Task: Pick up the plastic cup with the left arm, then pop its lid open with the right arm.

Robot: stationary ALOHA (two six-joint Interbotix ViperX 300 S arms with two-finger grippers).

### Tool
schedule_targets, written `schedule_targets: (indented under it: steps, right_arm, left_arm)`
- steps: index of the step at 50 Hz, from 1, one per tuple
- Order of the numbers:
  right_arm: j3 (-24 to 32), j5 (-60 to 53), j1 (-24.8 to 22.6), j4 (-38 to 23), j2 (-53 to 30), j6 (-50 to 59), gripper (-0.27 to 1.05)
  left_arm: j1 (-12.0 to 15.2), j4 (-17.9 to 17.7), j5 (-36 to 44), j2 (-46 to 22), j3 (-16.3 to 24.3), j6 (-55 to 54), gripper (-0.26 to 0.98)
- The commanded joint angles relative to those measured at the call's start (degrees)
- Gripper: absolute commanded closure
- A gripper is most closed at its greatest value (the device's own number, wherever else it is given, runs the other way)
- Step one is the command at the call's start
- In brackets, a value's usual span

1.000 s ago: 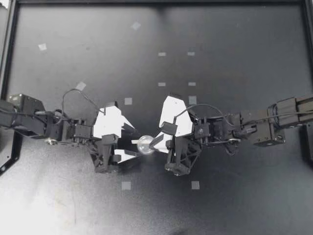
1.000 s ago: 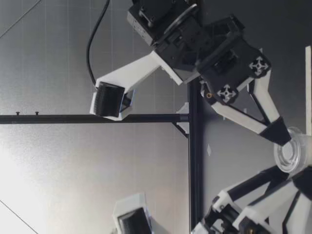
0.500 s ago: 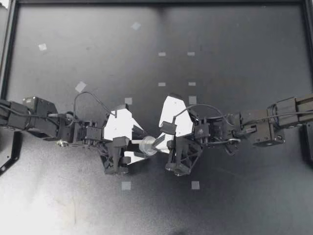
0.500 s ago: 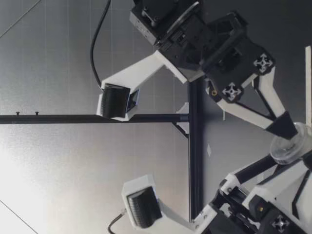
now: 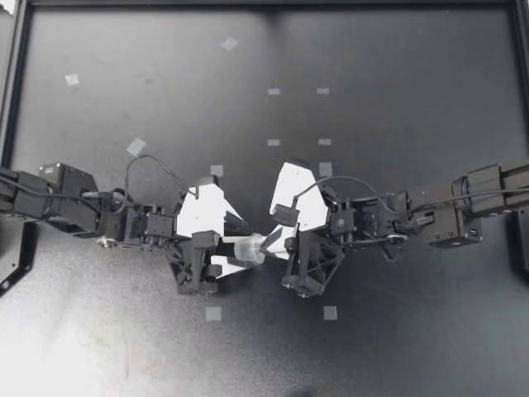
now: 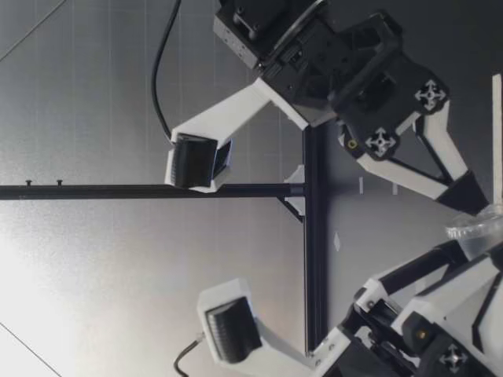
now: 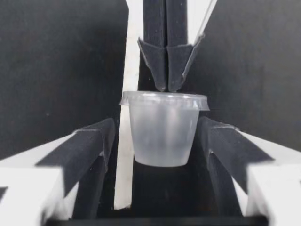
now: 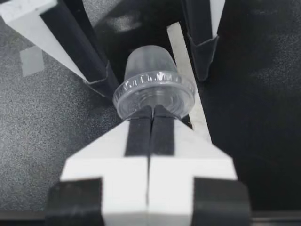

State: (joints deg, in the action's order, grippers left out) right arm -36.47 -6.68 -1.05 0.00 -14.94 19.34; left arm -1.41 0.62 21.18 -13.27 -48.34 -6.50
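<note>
Tipping sideways within the last second, the clear cup (image 5: 248, 249), rim pressed by my right gripper's (image 5: 268, 242) closed fingers, now lies between my left gripper's (image 5: 236, 248) wide fingers, ungripped there.

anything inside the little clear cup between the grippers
Nothing shows through the wall of the cup in the left wrist view; it looks empty. My right gripper presses against its rim and covers part of the mouth, so that edge is hidden.
</note>
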Motion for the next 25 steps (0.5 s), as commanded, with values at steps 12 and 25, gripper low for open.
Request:
schedule_targets:
  steps: [12, 25]
  right_arm:
    - [0.62, 0.0, -0.09, -0.09, 2.29, 0.09, 0.92]
    - [-0.79, 1.32, -0.09, -0.09, 6.15, 0.44, 0.92]
  left_arm:
    - [-0.09, 0.09, -1.58, 1.32, 1.41, 0.0, 0.35]
    - [-0.09, 0.09, -0.97, 3.96, 0.62, 0.26, 0.38]
